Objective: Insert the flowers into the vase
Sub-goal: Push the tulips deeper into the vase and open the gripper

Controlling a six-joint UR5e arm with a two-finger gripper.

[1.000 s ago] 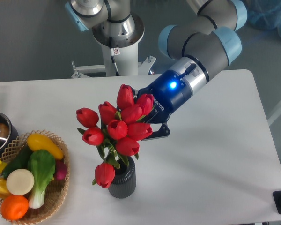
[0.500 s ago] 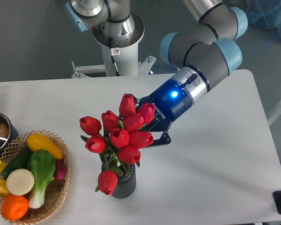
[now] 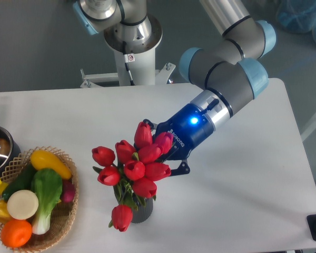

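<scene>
Reaching in from the far right, my end effector (image 3: 159,149) sits behind the flowers (image 3: 134,166), its fingers hidden by the buds, so I cannot tell how far open it is or whether it grips them. Red tulips spread above the vase (image 3: 137,209), stems down in its mouth. Near the left edge of the white worktop (image 3: 242,190), a wicker basket (image 3: 63,221) holds toy vegetables.
</scene>
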